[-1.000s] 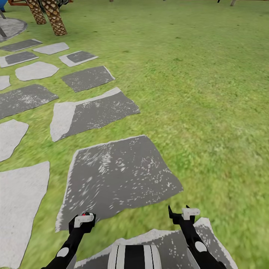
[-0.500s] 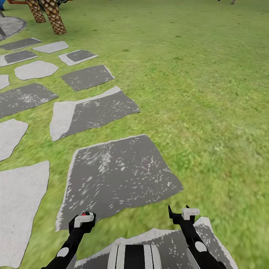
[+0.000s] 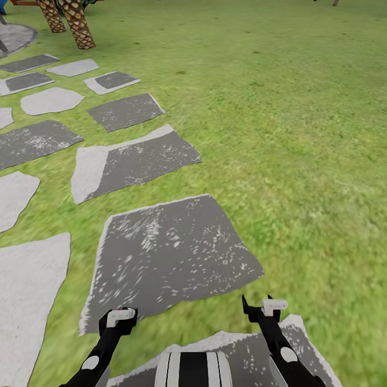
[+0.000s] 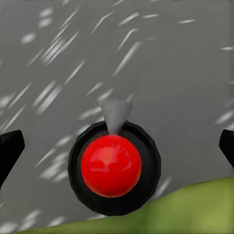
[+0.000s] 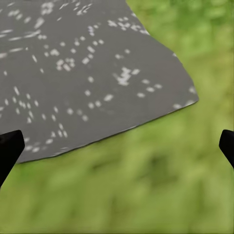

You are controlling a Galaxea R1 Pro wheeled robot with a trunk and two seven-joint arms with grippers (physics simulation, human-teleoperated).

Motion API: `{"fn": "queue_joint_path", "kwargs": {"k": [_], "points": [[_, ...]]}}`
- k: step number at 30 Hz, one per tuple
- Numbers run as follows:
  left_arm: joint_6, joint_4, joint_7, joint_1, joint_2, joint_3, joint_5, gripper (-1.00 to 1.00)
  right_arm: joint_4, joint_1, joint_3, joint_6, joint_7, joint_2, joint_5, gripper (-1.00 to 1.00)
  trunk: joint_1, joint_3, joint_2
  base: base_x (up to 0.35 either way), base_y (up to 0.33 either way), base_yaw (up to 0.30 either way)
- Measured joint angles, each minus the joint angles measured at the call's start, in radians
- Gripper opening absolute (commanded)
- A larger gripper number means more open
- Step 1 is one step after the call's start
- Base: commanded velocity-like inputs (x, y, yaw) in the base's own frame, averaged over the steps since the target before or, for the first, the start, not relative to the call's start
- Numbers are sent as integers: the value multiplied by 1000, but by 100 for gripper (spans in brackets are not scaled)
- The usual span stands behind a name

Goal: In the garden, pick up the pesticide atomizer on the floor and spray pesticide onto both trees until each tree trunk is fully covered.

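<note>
The pesticide atomizer (image 4: 111,165) appears end-on in the left wrist view: a round black body, a shiny red ball and a short grey nozzle, over a grey stepping stone (image 4: 161,58) beside grass. My left gripper (image 3: 119,318) is open; its black fingertips (image 4: 9,148) stand wide on either side of the atomizer without touching it. My right gripper (image 3: 261,307) is open too, its fingertips (image 5: 9,146) over a stone edge and grass, holding nothing. The trees are partly in view.
A path of grey stepping stones (image 3: 172,252) runs from my base to the far left. Two palms with woven brown trunks stand at the far left. Wide green lawn (image 3: 301,134) spreads to the right.
A small red mark that showed just beyond my left gripper in the head view is now hidden. The whole view has shifted very slightly; the arms hold the same pose.
</note>
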Motion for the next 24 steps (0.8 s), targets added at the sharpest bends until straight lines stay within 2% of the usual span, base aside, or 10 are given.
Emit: {"fn": "queue_joint_path", "kwargs": {"k": [24], "points": [[-1,0,0,0,1,0,0,-100,-2,0,-1,0,-1,0,0,100,0,0,0,0,0,0]]}}
